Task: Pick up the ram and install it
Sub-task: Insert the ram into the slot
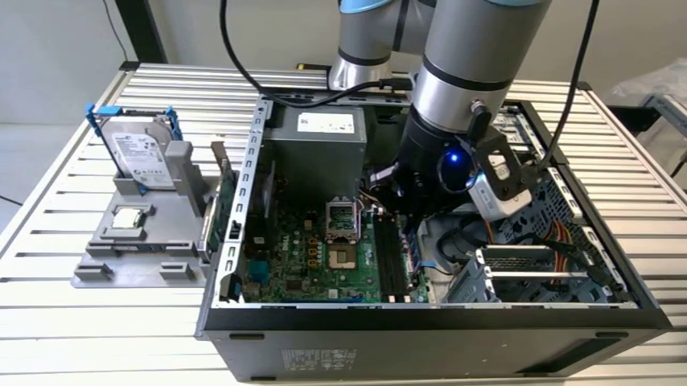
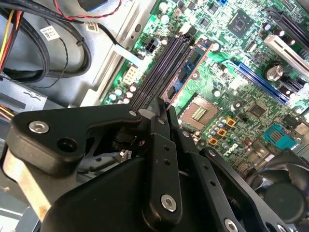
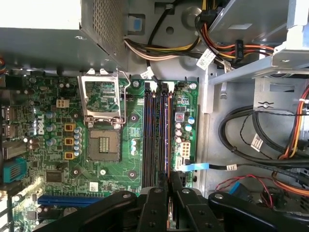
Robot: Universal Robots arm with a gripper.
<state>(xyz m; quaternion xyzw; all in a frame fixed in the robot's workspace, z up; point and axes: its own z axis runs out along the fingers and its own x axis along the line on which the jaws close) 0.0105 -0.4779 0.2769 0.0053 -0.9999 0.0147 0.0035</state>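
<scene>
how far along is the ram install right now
The pick-up looks done: the gripper is shut on the ram inside the open computer case. In hand is the placing: both wrist views show the stick lined up along the memory slots beside the empty processor socket. Whether it is fully seated or latched cannot be told.

An open computer case (image 1: pixel 247 241) lies on a slatted table (image 1: pixel 86 322), motherboard (image 1: pixel 311 265) inside. On the exterior view's left, a holder (image 1: pixel 134 249) carries an upright hard drive (image 1: pixel 140 153) and a processor chip (image 1: pixel 127 217). The gripper (image 2: pixel 164 108) hangs inside the case above the memory slots (image 3: pixel 157 130), the ram (image 2: pixel 186 70) between its fingers.
</scene>
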